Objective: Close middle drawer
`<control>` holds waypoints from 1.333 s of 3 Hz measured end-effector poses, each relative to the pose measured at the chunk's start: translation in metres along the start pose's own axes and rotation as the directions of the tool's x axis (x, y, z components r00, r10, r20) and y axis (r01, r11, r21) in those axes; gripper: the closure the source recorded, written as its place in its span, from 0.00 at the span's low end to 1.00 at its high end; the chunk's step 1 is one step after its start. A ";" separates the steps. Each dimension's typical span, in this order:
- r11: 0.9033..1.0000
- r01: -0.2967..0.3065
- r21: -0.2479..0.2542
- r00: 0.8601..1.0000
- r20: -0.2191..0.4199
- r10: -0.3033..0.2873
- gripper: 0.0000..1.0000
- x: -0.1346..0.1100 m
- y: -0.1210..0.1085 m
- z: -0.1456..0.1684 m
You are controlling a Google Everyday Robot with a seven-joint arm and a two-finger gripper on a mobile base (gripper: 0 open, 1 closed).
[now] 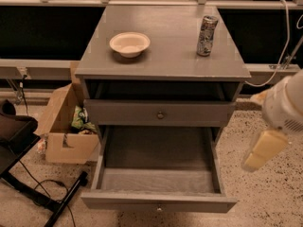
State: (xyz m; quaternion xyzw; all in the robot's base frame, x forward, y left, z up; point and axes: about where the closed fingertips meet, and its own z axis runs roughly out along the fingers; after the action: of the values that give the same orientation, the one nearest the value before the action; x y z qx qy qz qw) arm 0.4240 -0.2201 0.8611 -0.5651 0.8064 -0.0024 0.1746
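Middle drawer (158, 201): pulled far out of the front of the cabinet (170, 60), toward where I stood; its inside was bare and its small knob sat at the centre of the front.
Black frame (61, 200): on the floor at far left, with a cord trailing beside it.
Box (71, 148): open cardboard, on the floor just beside the cabinet's left side, with green packets (81, 119) in it.
Bowl (129, 44): pale, upright, on the cabinet top left of centre.
Upper drawer (160, 113): directly above the middle drawer, with a dark gap showing between its front and the cabinet top.
Can (206, 36): upright on the cabinet top toward the right, well apart from the bowl.
Cable (284, 41): white, hanging down behind the cabinet's right corner.
Gripper (262, 150): at far right, off the cabinet's right side, level with the middle drawer but apart from it, touching nothing; it was wide open.
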 end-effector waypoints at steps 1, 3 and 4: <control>0.997 -0.034 -0.064 0.999 0.029 0.036 0.00 0.028 0.035 0.087; 0.991 -0.066 -0.116 0.994 0.084 0.076 0.00 0.047 0.076 0.220; 0.992 -0.070 -0.101 0.992 0.097 0.080 0.00 0.046 0.073 0.226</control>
State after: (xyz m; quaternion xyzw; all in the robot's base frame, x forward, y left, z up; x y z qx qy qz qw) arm 0.4078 -0.1921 0.6218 -0.5415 0.8164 0.0720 0.1873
